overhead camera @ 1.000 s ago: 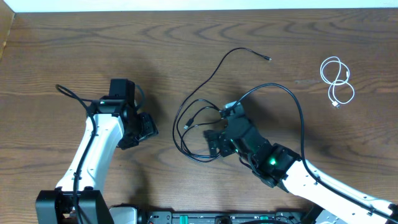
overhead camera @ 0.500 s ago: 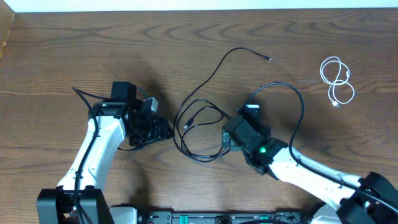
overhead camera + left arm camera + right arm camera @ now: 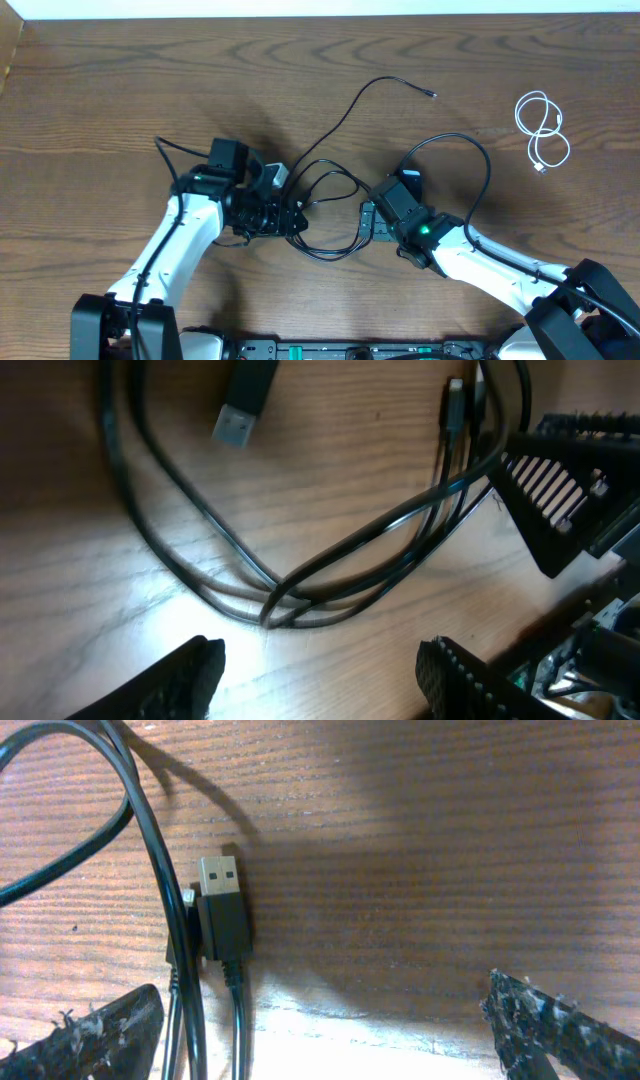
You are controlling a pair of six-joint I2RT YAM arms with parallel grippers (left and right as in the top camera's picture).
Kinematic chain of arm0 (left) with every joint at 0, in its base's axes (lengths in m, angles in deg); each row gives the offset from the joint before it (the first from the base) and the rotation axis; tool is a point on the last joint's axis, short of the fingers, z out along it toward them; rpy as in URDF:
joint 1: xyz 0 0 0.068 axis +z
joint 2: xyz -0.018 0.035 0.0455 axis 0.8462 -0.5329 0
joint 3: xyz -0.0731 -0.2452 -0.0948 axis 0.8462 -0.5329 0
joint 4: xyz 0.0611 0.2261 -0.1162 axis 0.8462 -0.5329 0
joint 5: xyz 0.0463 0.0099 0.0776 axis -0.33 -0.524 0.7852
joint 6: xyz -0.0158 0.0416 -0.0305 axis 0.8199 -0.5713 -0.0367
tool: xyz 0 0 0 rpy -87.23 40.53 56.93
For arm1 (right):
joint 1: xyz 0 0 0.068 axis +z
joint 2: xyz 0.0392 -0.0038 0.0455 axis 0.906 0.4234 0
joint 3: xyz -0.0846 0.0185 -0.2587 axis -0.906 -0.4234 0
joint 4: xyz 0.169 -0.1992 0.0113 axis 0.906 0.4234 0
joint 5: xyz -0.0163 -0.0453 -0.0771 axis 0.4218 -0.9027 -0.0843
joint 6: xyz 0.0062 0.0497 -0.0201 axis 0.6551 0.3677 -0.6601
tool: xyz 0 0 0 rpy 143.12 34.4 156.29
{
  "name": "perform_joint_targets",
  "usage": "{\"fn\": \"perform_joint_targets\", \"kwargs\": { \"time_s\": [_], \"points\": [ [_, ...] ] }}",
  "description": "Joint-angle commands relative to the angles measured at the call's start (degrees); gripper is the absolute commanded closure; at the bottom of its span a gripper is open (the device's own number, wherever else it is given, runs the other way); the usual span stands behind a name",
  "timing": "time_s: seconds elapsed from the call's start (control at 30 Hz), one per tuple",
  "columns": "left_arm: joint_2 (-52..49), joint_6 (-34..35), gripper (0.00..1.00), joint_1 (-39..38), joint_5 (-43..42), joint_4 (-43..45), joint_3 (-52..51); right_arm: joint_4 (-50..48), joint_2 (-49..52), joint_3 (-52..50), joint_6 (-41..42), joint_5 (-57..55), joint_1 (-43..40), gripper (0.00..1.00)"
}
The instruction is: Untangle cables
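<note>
Several black cables lie tangled in loops at the table's middle, and one strand runs up to a small plug. A short white cable lies coiled apart at the far right. My left gripper is open at the tangle's left edge. In the left wrist view the crossing strands lie just ahead of that gripper, with a USB plug beyond them. My right gripper is open at the tangle's right edge. A USB plug and its cords lie ahead of the right gripper, by its left finger.
Thicker black arm wires loop above the right arm and behind the left arm. The right gripper's ribbed finger shows close by in the left wrist view. The table's far edge runs along the top.
My left arm has swung right, from well left of the tangle to its left edge. The right gripper has turned and drawn back slightly to the tangle's right side. The cables have hardly moved.
</note>
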Motion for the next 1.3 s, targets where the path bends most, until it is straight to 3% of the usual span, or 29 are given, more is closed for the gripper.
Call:
{"fn": "perform_joint_targets", "kwargs": {
  "time_s": [0.0, 0.27, 0.5, 0.7, 1.27],
  "points": [
    [-0.13, 0.44, 0.33, -1.70, -0.74, 4.52, -2.86, 0.02, 0.59, 0.52, 0.61, 0.24, -0.22, 0.01],
    [-0.17, 0.55, 0.33, -5.01, -0.72, 13.75, -5.09, 0.02, 0.59, 0.52, 0.61, 0.22, -0.22, 0.01],
    [-0.17, 0.52, 0.33, -7.67, -0.46, 14.82, -5.09, 0.02, 0.59, 0.52, 0.61, 0.22, -0.22, 0.01],
    [-0.17, 0.55, 0.34, -8.57, 5.55, 16.35, -5.09, 0.02, 0.59, 0.52, 0.61, 0.24, -0.22, 0.01],
    [-4.15, 1.01, 0.34, -8.63, 5.22, 20.24, -5.09, 0.00, 0.59, 0.52, 0.61, 0.22, -0.22, 0.01]
  ]
}}
